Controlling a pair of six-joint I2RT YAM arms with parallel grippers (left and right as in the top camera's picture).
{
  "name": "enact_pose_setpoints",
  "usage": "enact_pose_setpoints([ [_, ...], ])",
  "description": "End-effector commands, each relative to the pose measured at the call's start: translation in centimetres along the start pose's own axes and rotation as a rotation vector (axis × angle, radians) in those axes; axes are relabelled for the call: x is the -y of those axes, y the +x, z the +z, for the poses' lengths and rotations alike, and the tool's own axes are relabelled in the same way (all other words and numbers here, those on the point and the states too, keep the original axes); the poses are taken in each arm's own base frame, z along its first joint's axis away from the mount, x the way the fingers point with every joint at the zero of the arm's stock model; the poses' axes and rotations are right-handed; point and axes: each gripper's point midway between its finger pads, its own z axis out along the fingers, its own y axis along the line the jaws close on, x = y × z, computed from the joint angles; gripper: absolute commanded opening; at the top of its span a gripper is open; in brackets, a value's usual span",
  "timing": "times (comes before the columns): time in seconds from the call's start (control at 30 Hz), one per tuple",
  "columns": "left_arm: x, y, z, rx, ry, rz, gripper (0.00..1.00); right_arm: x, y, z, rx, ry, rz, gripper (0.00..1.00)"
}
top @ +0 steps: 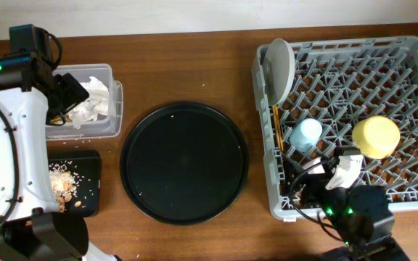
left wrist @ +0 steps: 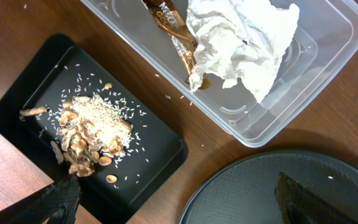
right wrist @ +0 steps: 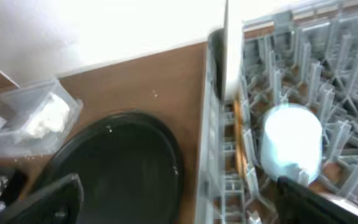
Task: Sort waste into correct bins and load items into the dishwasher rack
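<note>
The crumpled white napkin [left wrist: 241, 43] and the brown wrapper [left wrist: 180, 38] lie in the clear tub [left wrist: 328, 37]. Beige food scraps [left wrist: 89, 134] lie on the flat black tray [left wrist: 160, 155]. My left gripper [left wrist: 182, 208] is open and empty above the tub's near side [top: 64, 96]. In the grey rack [top: 412, 51] stand the grey-white plate [top: 281, 67], the chopsticks [top: 276, 127], the light-blue cup [top: 307, 134] and the yellow bowl [top: 376, 136]. My right gripper [right wrist: 182, 202] is open and empty over the rack's front left corner [top: 305, 183]. The pink cup is partly visible under my right gripper.
The large round black tray [top: 183, 163] lies between the bins and the rack, with a few crumbs on it. Rice grains are scattered on the wood by the flat tray. The right arm's wrist reaches over the rack's front edge.
</note>
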Motion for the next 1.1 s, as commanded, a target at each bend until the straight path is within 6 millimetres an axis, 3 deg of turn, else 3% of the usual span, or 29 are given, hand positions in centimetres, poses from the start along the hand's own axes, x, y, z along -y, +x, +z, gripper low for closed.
enact_pose_setpoints([
  [0.0, -0.3, -0.1, -0.5, 0.014, 0.0, -0.003, 0.99, 1.6, 2.0, 0.5, 0.123, -0.034, 0.002, 0.99],
  [0.1, -0.3, -0.1, -0.5, 0.013, 0.0, -0.003, 0.99, 2.3, 3.1, 0.9, 0.251, -0.07, -0.033, 0.99],
  [0.27, -0.3, -0.1, -0.5, 0.014, 0.0, -0.003, 0.99, 1.6, 2.0, 1.6, 0.4, -0.095, -0.276, 0.99],
  [0.37, -0.3, -0.1, -0.5, 0.014, 0.0, -0.003, 0.99, 2.0, 2.6, 2.0, 0.404, -0.07, -0.363, 0.99],
  [0.4, -0.3, -0.1, -0.5, 0.013, -0.001, -0.004, 1.0, 2.6, 4.1, 2.6, 0.332, -0.049, -0.391, 0.99],
  [0.43, -0.3, -0.1, -0.5, 0.014, 0.0, -0.003, 0.99, 3.3, 5.0, 3.0, 0.29, -0.026, -0.389, 0.99],
  [0.63, -0.3, -0.1, -0.5, 0.014, 0.0, -0.003, 0.99, 6.3, 3.9, 2.6, 0.315, 0.105, -0.359, 0.99],
  [1.07, -0.3, -0.1, -0.5, 0.014, 0.0, -0.003, 0.99, 6.3, 3.9, 2.6, 0.315, 0.105, -0.359, 0.99],
])
